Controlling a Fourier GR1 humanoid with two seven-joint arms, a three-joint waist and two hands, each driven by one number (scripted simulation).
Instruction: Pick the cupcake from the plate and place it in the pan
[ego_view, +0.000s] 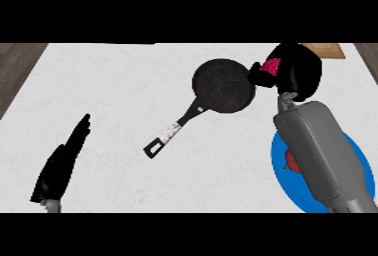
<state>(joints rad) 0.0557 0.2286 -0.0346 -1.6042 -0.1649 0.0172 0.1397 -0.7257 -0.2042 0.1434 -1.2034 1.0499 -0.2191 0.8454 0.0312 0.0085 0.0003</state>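
Observation:
A black pan (223, 85) lies on the white counter, its handle (170, 132) pointing to the lower left. My right hand (299, 67) hovers just right of the pan's rim, fingers curled round the cupcake (272, 65), of which only a bit of pink shows. The blue plate (295, 187) lies at the lower right, mostly hidden under my right forearm; a small red patch (290, 161) shows on it. My left hand (63, 162) rests open at the lower left, fingers straight.
A wooden board corner (328, 50) shows at the back right behind my right hand. Dark wood floor borders the counter at the left (15, 65) and right edges.

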